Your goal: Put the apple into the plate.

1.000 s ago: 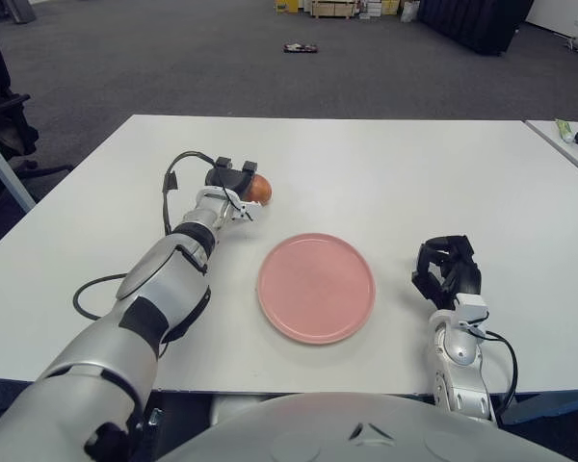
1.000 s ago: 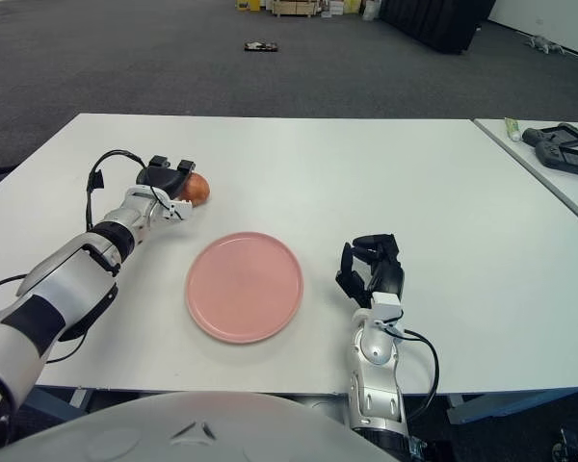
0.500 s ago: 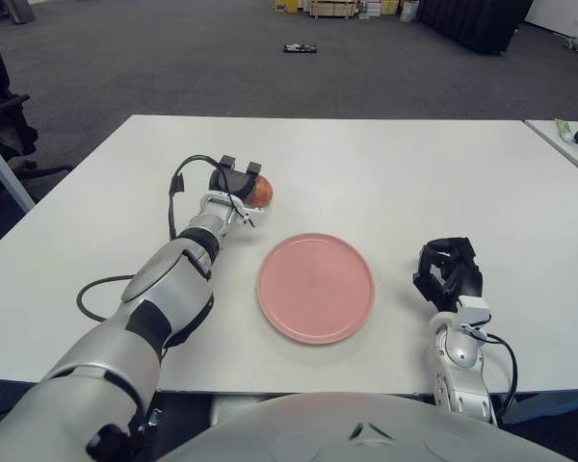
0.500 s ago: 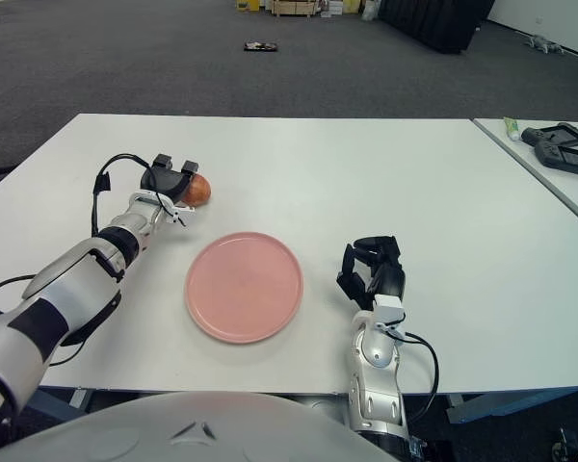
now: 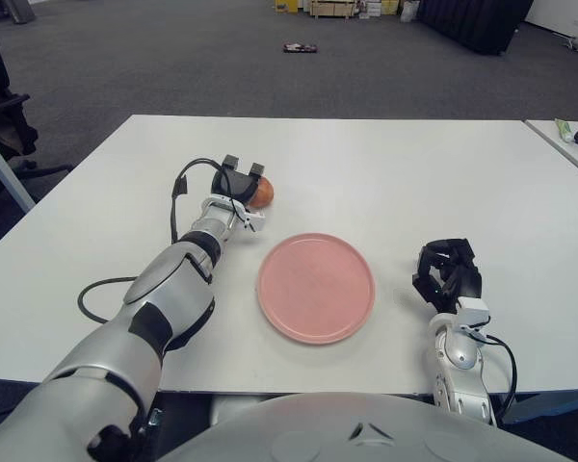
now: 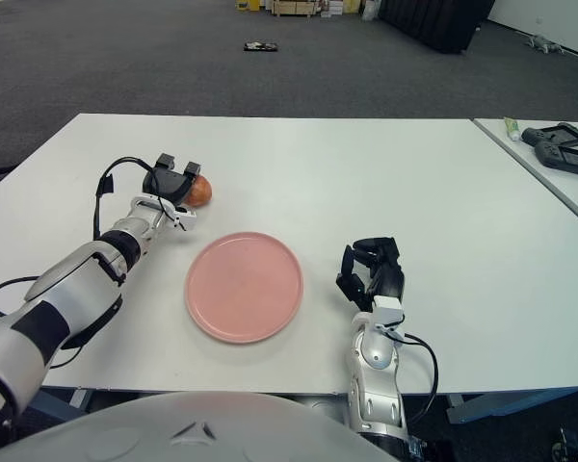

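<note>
Apple [image 5: 261, 192] (half-hidden) slightly farther back

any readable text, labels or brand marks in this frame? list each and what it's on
None readable.
Apple, in the left hand: no sticker visible.
Pink plate: plain.
Right hand, resting on the white table: no markings legible.
Green tube on the neighbouring table: any print too small to read.

I see a small red-orange apple [image 5: 261, 192] up and left of the pink plate [image 5: 316, 287], near it. The round plate lies flat, nothing in it.
</note>
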`<state>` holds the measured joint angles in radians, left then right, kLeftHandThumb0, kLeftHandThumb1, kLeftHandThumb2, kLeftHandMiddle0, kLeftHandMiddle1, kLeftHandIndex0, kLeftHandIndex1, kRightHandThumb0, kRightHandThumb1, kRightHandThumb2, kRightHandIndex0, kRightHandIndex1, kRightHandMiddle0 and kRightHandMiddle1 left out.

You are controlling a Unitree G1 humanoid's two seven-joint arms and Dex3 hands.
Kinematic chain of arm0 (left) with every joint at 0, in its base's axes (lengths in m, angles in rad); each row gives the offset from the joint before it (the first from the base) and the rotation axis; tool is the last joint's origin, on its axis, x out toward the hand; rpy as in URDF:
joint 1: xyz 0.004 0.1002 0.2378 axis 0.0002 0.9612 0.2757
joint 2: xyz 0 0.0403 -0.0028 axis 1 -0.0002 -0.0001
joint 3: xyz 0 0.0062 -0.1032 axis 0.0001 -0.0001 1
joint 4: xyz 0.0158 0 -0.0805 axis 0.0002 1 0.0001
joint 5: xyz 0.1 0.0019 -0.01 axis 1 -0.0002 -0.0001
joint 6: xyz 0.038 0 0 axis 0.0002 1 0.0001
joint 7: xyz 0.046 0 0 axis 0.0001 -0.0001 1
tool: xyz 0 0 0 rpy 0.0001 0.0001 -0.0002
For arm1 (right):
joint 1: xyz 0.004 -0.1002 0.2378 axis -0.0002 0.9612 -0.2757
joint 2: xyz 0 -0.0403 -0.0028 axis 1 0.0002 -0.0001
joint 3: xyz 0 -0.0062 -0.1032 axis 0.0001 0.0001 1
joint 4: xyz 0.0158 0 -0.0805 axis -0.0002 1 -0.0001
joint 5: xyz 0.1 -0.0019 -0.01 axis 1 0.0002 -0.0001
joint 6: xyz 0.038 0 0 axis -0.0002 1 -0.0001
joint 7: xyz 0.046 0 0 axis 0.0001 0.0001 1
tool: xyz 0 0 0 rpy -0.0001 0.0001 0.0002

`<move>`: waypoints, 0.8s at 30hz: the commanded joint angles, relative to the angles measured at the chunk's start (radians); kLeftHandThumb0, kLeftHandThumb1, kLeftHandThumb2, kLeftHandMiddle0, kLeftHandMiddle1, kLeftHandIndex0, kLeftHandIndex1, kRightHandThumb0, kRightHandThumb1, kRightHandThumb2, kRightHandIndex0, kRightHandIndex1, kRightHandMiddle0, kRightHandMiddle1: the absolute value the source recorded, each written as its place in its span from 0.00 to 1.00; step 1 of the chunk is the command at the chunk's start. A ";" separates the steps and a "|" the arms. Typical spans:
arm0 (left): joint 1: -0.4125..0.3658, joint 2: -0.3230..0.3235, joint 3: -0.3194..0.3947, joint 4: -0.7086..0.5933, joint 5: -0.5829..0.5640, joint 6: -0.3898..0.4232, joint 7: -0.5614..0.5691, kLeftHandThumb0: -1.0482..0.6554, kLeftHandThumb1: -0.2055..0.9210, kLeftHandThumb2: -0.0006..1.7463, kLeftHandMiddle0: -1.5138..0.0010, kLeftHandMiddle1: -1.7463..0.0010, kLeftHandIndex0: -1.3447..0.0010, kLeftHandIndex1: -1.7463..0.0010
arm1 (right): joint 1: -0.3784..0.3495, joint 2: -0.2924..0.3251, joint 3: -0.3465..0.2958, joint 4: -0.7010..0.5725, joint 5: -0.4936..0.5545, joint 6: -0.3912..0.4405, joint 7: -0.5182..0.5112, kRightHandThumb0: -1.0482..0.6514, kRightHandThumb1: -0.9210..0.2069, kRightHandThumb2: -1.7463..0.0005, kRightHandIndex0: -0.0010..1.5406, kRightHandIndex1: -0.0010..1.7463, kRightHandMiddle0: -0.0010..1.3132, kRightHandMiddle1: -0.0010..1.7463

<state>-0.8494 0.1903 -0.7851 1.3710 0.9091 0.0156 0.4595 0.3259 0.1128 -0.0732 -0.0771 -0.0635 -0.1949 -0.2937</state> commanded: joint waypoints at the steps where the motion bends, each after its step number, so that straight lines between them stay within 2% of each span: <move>1: 0.034 -0.006 0.012 0.015 -0.011 -0.003 -0.022 0.23 0.49 0.57 0.91 0.34 1.00 0.39 | -0.007 0.024 0.000 -0.013 0.008 -0.017 -0.004 0.39 0.20 0.52 0.38 0.76 0.25 1.00; 9: 0.038 -0.018 0.083 0.013 -0.081 -0.016 -0.065 0.25 0.43 0.61 0.91 0.27 1.00 0.32 | -0.004 0.026 0.000 -0.019 0.015 -0.017 -0.002 0.39 0.20 0.52 0.38 0.76 0.25 1.00; 11: 0.041 -0.026 0.129 0.012 -0.127 -0.023 -0.091 0.26 0.41 0.62 0.90 0.24 1.00 0.26 | -0.004 0.026 0.000 -0.018 0.015 -0.017 -0.002 0.39 0.20 0.52 0.38 0.76 0.25 1.00; 12: 0.042 -0.030 0.152 0.011 -0.150 -0.026 -0.102 0.27 0.40 0.64 0.89 0.21 1.00 0.18 | -0.004 0.025 0.000 -0.018 0.015 -0.017 -0.002 0.39 0.20 0.52 0.38 0.76 0.25 1.00; 14: 0.046 -0.042 0.215 0.009 -0.213 -0.033 -0.131 0.29 0.38 0.66 0.87 0.16 0.98 0.08 | -0.004 0.024 0.001 -0.016 0.014 -0.022 -0.001 0.39 0.20 0.52 0.38 0.76 0.25 1.00; 15: 0.047 -0.048 0.247 0.007 -0.245 -0.035 -0.145 0.29 0.38 0.66 0.86 0.14 0.98 0.06 | -0.004 0.023 0.001 -0.015 0.014 -0.025 0.000 0.39 0.20 0.52 0.38 0.76 0.25 1.00; 19: 0.044 -0.060 0.316 0.003 -0.311 -0.031 -0.177 0.31 0.38 0.67 0.79 0.06 0.86 0.01 | -0.004 0.022 0.001 -0.013 0.014 -0.029 0.003 0.39 0.20 0.52 0.38 0.76 0.25 1.00; 24: 0.030 -0.078 0.415 -0.003 -0.404 -0.002 -0.231 0.29 0.42 0.65 0.72 0.01 0.71 0.00 | -0.003 0.020 0.002 -0.011 0.012 -0.032 0.003 0.39 0.20 0.52 0.38 0.75 0.25 1.00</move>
<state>-0.8365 0.1292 -0.4171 1.3545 0.5513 -0.0093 0.2899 0.3293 0.1132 -0.0736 -0.0800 -0.0588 -0.2119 -0.2926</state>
